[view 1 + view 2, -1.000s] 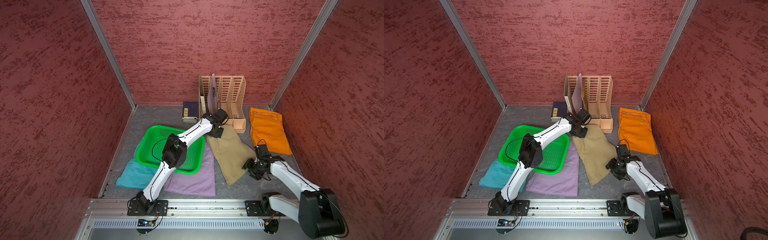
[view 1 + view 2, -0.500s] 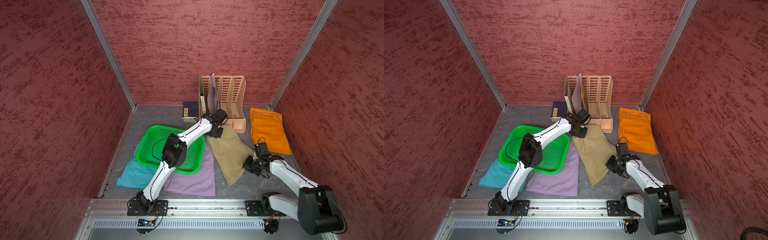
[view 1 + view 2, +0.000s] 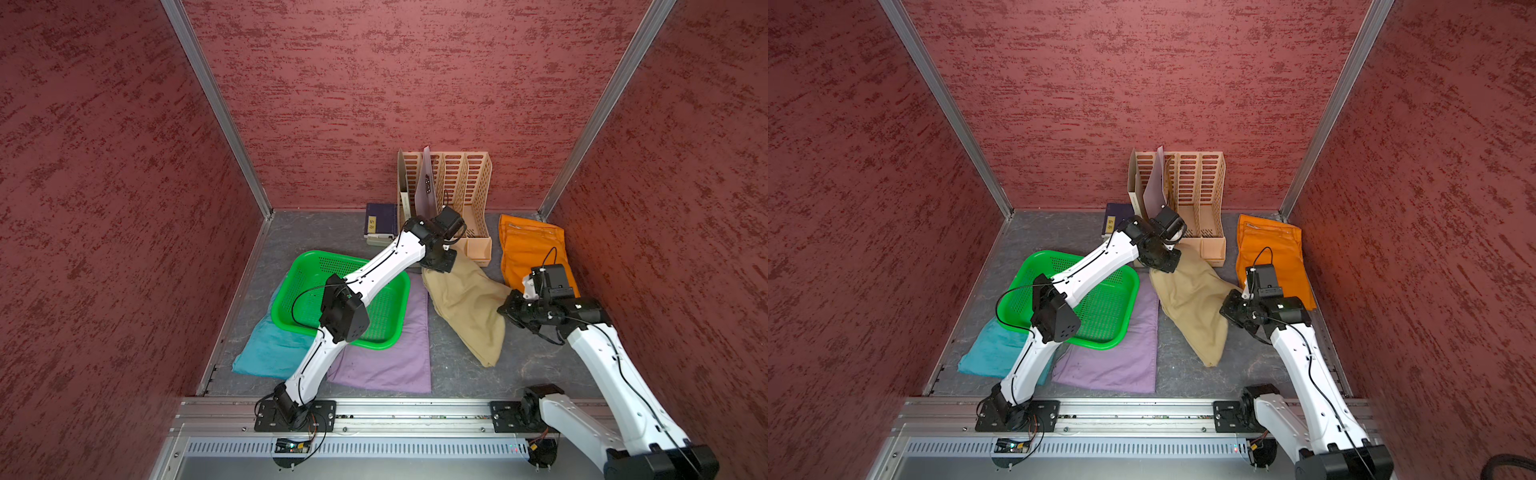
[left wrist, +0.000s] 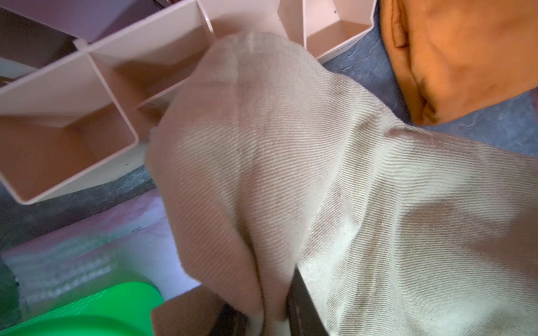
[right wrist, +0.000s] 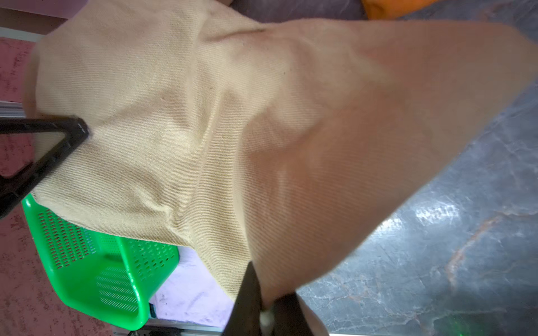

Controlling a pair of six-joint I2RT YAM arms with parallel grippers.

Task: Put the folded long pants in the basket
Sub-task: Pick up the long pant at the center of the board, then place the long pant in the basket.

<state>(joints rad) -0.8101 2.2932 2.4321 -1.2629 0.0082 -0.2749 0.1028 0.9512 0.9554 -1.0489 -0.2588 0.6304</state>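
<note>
Grip on tan pants [image 3: 465, 307] confirmed: left gripper [image 4: 273, 305] and right gripper [image 5: 267, 296] both clamped on them, seemingly part-raised beside basket [image 3: 303, 257].

You are looking at a robot test cell in a lab, not a lived-in room. In a top view, red textured panels [image 3: 415, 83] joined by aluminium posts [image 3: 218, 108] box in a grey mat [image 3: 316, 232]. Along the lower edge, an aluminium rail [image 3: 415, 409] carries bolted arm bases [image 3: 295, 415].
</note>
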